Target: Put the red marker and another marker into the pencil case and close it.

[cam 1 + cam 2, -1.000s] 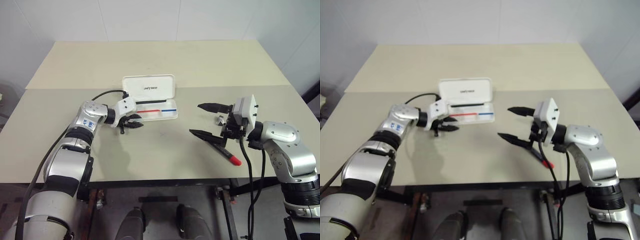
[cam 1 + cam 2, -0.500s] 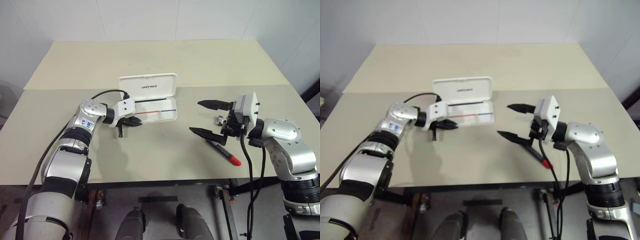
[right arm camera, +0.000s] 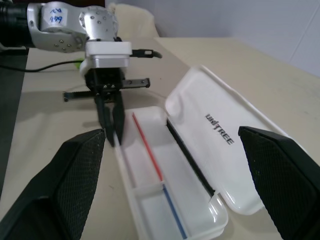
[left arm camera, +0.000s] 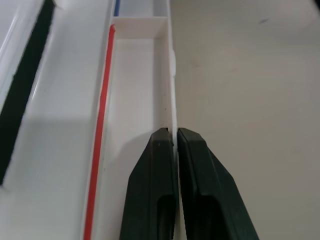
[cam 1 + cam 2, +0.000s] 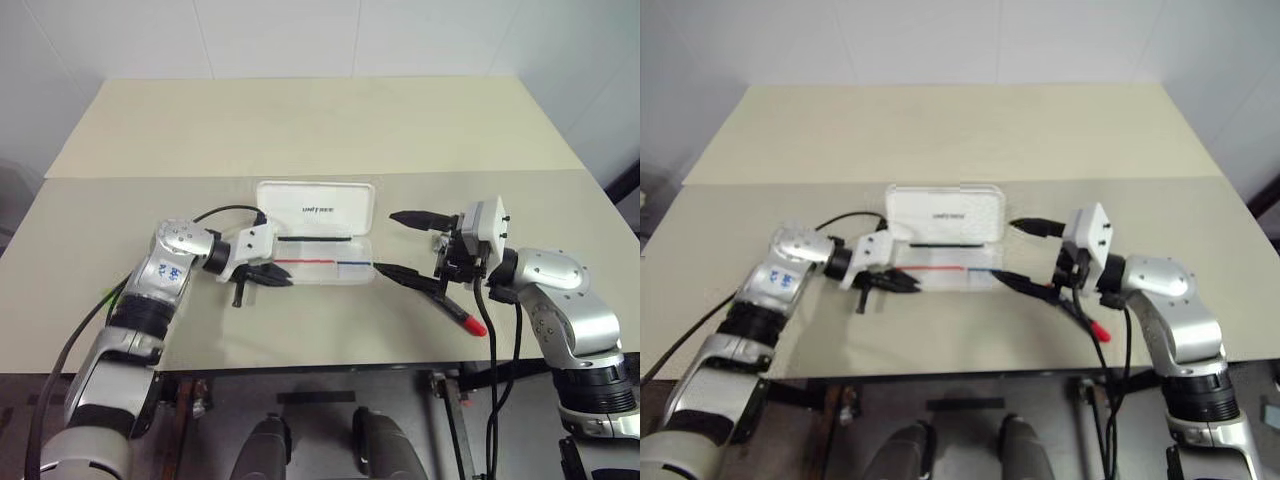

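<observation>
- At frame centre, the pencil case (image 5: 318, 240) lies open on the tabletop (image 5: 300, 130).
- Left gripper (image 5: 283, 280) is clenched on its near wall.
- Right gripper (image 5: 402, 244) is spread wide, holding nothing, above the red marker (image 5: 452, 309).

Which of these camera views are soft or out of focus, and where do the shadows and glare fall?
Left wrist view: the left gripper's near fingers look soft, and they shade the pencil case floor. Right wrist view: the right gripper's fingers are blurred dark masses and the case stays sharp. Left eye view: soft shadows lie under both arms on the table, with no strong glare.
</observation>
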Controlling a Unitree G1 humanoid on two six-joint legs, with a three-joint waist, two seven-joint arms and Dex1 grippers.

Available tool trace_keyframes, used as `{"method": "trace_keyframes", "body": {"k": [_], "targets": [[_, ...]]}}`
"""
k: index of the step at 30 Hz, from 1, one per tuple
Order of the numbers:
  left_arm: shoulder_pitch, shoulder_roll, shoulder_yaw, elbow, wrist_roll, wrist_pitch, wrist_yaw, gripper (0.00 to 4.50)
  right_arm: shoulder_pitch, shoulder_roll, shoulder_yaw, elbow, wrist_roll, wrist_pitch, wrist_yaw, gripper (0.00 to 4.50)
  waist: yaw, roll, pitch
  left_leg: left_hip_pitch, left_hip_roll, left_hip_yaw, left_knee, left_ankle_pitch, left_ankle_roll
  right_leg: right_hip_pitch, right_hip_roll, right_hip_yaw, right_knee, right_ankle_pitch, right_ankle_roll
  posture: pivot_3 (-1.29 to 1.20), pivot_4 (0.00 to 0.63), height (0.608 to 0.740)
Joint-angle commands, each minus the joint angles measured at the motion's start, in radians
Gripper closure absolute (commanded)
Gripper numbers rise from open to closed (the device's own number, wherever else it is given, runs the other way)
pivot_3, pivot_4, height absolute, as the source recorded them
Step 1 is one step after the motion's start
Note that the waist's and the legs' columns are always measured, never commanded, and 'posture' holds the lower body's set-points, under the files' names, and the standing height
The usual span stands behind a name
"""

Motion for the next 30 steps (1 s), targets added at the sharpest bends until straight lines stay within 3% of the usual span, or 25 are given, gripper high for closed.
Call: {"method": "trace_keyframes", "body": {"k": [1, 13, 16, 24, 30], "targets": [[0.023, 0.014, -0.015, -0.100, -0.027, 0.059, -0.006, 4.46, -0.002, 0.018, 0.002, -0.019, 0.011, -0.016, -0.002, 0.00, 0.001, 0.000, 0.000, 0.000, 0.000, 0.000, 0.001, 0.000, 0.000, 0.000, 0.000, 0.000, -0.001, 0.000, 0.000, 0.00, 0.150, 0.740], [0.060, 0.031, -0.041, -0.072, 0.000, 0.016, 0.046, 4.46, 0.004, 0.042, 0.008, -0.033, 0.007, -0.012, -0.014, 0.00, 0.000, 0.000, 0.000, 0.005, 0.000, -0.001, 0.001, 0.002, -0.003, 0.000, 0.000, 0.001, 0.007, -0.001, -0.003, 0.00, 0.150, 0.740], [0.060, 0.012, -0.023, -0.059, -0.026, 0.032, 0.069, 3.65, 0.006, 0.042, 0.010, -0.035, 0.007, -0.010, -0.017, 0.00, -0.001, 0.000, 0.000, 0.005, 0.000, -0.001, 0.002, 0.003, -0.003, 0.000, 0.000, 0.001, 0.007, -0.001, -0.003, 0.00, 0.150, 0.740], [0.097, -0.040, 0.023, -0.102, -0.140, -0.052, 0.067, 0.93, 0.025, 0.039, -0.007, -0.097, 0.027, 0.038, -0.070, 0.00, 0.000, 0.000, 0.000, 0.004, 0.000, -0.001, 0.001, 0.002, -0.003, 0.000, 0.000, 0.001, 0.006, -0.001, -0.003, 0.00, 0.150, 0.740], [0.148, -0.058, 0.050, -0.129, -0.174, -0.107, 0.100, 0.93, 0.081, 0.044, -0.018, -0.127, 0.036, 0.069, -0.123, 0.00, 0.000, 0.000, 0.000, 0.004, 0.000, -0.001, 0.001, 0.003, -0.003, 0.000, 0.000, 0.001, 0.006, -0.001, -0.003, 0.00, 0.150, 0.740]]}}
